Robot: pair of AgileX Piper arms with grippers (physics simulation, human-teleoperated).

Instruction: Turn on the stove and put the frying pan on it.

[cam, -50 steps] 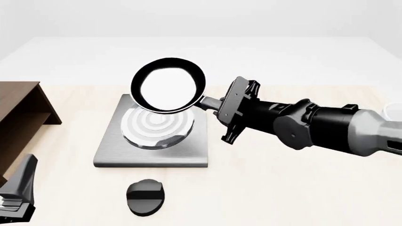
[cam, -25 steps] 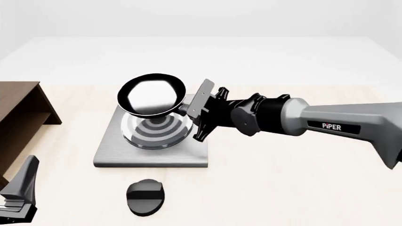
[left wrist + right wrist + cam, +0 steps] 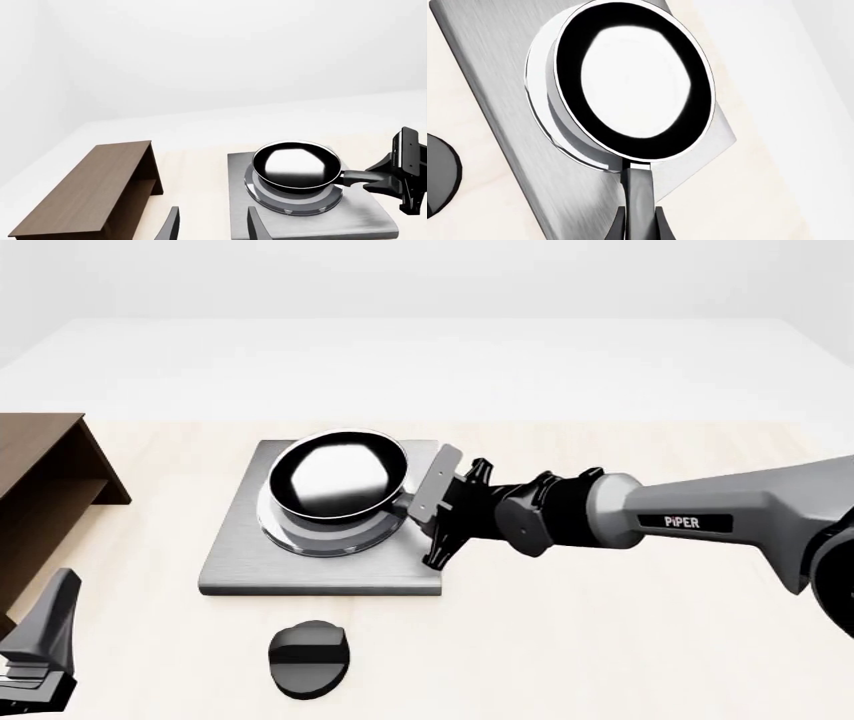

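Note:
The black frying pan (image 3: 340,478) lies level over the silver ring burner of the grey stove slab (image 3: 238,565); whether its base touches the rings I cannot tell. My right gripper (image 3: 418,506) is shut on the pan's handle (image 3: 639,187), reaching in from the right. In the right wrist view the pan (image 3: 634,80) covers most of the burner on the stove (image 3: 487,75). The black knob (image 3: 310,658) lies on the table in front of the slab, with nothing touching it. My left gripper (image 3: 212,227) is open and empty at the near left, facing the pan (image 3: 293,165).
A dark brown wooden shelf (image 3: 40,490) stands at the left edge, beside my left gripper (image 3: 40,645). It also shows in the left wrist view as a long shelf (image 3: 93,190) left of the stove (image 3: 373,217).
My right arm has brought the pan down from a tilted pose above the stove to level over the burner. The left arm and the knob have not moved.

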